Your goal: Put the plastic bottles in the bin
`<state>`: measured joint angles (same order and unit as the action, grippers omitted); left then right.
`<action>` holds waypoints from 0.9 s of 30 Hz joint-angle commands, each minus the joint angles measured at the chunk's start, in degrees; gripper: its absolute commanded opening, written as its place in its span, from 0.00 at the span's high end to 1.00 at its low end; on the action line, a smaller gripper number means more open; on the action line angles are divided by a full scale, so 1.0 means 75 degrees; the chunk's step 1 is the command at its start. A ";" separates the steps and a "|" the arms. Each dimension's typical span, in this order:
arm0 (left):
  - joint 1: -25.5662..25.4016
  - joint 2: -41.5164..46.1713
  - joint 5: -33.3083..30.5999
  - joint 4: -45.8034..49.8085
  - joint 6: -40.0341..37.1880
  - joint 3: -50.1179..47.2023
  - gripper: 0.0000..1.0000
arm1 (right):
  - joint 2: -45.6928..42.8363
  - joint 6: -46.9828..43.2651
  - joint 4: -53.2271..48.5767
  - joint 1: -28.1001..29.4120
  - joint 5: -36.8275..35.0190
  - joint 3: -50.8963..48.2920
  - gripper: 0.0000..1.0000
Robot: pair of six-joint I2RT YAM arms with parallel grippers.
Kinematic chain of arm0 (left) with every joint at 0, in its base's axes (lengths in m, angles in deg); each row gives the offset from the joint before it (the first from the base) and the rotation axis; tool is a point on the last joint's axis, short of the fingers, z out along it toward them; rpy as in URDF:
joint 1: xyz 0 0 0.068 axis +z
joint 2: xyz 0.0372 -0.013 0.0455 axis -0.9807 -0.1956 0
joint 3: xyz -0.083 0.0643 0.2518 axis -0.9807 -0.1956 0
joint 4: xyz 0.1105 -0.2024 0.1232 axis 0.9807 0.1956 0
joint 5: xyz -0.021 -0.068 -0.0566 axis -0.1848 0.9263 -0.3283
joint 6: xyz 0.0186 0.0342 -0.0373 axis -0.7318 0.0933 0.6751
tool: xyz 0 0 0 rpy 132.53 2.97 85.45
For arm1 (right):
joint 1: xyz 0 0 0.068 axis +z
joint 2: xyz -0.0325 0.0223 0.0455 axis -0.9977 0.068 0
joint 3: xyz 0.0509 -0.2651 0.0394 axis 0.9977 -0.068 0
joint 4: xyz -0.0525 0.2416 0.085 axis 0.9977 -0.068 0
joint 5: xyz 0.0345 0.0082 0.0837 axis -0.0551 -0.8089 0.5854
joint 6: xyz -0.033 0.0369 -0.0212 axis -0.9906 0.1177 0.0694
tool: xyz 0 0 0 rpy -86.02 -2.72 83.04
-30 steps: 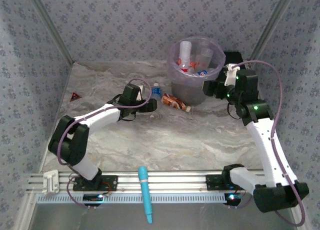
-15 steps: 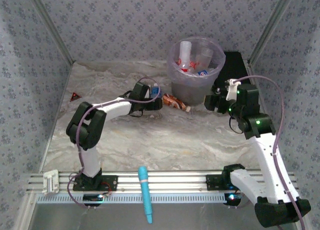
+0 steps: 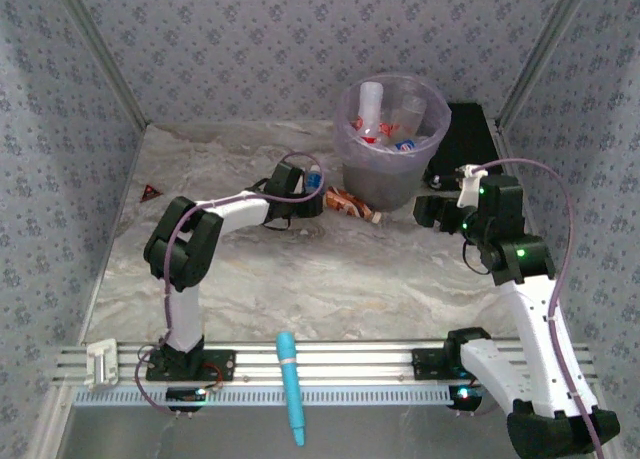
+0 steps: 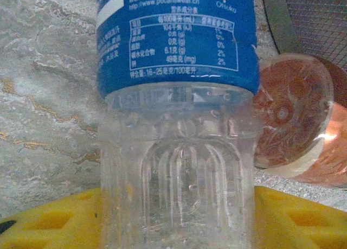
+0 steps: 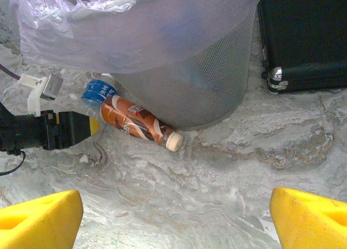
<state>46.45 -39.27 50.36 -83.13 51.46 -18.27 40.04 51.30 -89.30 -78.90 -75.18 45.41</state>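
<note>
Since a second ago the left arm has folded its elbow higher and pushed its tool (image 3: pixel 298 203) forward to the blue-labelled bottle (image 4: pixel 173 70), while the right arm has drawn back from the bin. On the left, this clear bottle lies on the table (image 3: pixel 300 279) between the yellow pads (image 4: pixel 49 222), one on each side of its lower body. I cannot tell whether they already press on it. Just to its right lies the brown bottle (image 5: pixel 135 125), its base beside the blue one and its body against the foot of the bin (image 3: pixel 372 184), so a sideways drag would likely nudge it. The bin stands upright with several bottles (image 3: pixel 378 119) inside; its rim is high, so the open room is upward. Farther right, the right tool (image 5: pixel 173 219) hangs with its fingers wide apart and empty over bare table, probably leaving the left arm room. The black box (image 5: pixel 303 32) hems in that far corner.
</note>
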 commanded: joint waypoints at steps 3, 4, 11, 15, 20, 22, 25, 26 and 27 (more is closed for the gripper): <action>0.0071 0.0360 -0.0070 -0.0022 -0.0030 -0.0005 0.48 | -0.0024 -0.0028 -0.0136 -0.0046 0.0080 0.0129 0.10; 0.0096 0.0483 -0.0066 -0.0057 -0.0032 -0.0084 0.50 | -0.0026 -0.0036 -0.0148 -0.0046 0.0090 0.0159 0.10; 0.0280 0.1436 -0.0081 -0.0172 -0.0123 -0.0584 0.55 | 0.0019 0.0066 -0.0092 -0.0035 0.0325 0.0374 0.11; 0.0331 0.2124 0.0004 -0.0276 -0.0258 -0.0990 0.56 | 0.0213 0.0167 0.0058 0.0051 0.0614 0.0590 0.12; 0.0314 0.3291 0.0541 -0.0983 -0.0464 -0.1834 0.59 | 0.0749 0.0490 0.0673 0.0587 0.1104 0.1054 0.13; 0.0252 0.3803 0.0731 -0.1329 -0.0517 -0.2208 0.59 | 0.1096 0.0601 0.0845 0.0905 0.1212 0.1457 0.13; 0.0023 0.4512 0.0829 -0.1744 -0.0613 -0.2642 0.59 | 0.1724 0.0837 0.1344 0.1491 0.1206 0.1920 0.13; -0.0078 0.4700 0.0811 -0.1877 -0.0645 -0.2764 0.59 | 0.1931 0.0963 0.1444 0.1665 0.1204 0.2084 0.12; -0.0197 0.4879 0.0786 -0.2063 -0.0663 -0.2895 0.59 | 0.2195 0.1092 0.1564 0.1857 0.1237 0.2262 0.11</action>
<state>46.84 -6.38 54.31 -91.87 48.36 -38.23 53.57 56.07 -81.98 -67.78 -67.64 58.81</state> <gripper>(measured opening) 0.589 0.885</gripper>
